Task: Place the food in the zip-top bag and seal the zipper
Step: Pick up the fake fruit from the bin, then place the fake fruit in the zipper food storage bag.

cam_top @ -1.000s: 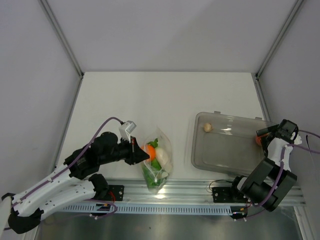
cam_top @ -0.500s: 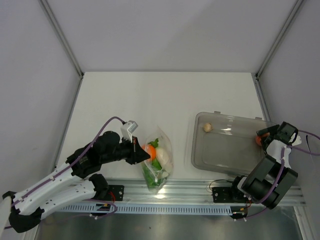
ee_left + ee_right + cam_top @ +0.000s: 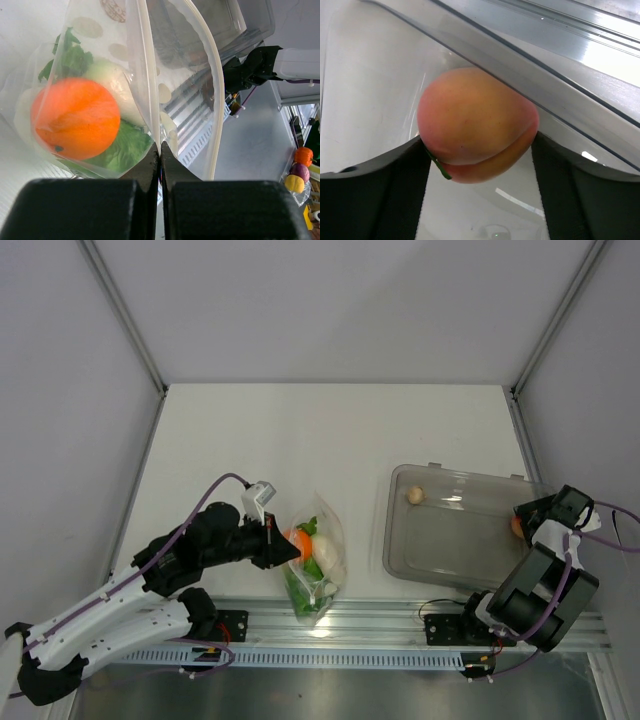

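Left jaws: you have them closed to a sliver, pinching the zipper (image 3: 145, 70) at the mouth edge of the zip-top bag (image 3: 327, 528).
Bag: it lies on the desk (image 3: 330, 440) near the front edge, touching the left jaws, its mouth gaping beyond the pinch.
Inside the bag: the orange (image 3: 75, 117), the lettuce (image 3: 125, 150) and the pale vegetable (image 3: 112, 87), pressed together.
Right jaws: they grip the reddish fruit (image 3: 475, 125), which seems to touch both sides, at the tray's (image 3: 450, 540) right rim.
Tray: it sits well right of the bag, with a small beige piece (image 3: 414, 495) in its far-left corner.
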You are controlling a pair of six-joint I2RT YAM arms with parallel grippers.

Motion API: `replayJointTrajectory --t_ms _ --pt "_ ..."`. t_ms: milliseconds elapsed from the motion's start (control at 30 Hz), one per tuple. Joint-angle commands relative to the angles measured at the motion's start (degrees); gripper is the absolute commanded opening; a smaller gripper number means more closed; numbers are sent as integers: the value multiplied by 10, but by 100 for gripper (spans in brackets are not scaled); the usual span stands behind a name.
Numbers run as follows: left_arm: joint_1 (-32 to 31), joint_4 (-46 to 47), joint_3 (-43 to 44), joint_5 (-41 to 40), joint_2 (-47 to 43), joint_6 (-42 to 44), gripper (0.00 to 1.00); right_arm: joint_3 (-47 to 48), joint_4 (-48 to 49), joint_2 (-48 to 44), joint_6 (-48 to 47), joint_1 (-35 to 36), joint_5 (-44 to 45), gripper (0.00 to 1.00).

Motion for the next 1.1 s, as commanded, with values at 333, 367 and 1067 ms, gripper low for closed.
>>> replayJointTrajectory --t_ms 333,367,1067 --pt "2 21 10 11 -5 10 1 -5 -40 -78 -13 -3 -27 29" --pt "2 22 11 10 -6 9 1 -5 -51 -99 -12 -2 -31 26" --pt "2 22 5 14 -12 -1 1 238 -309 -258 65 614 -56 12"
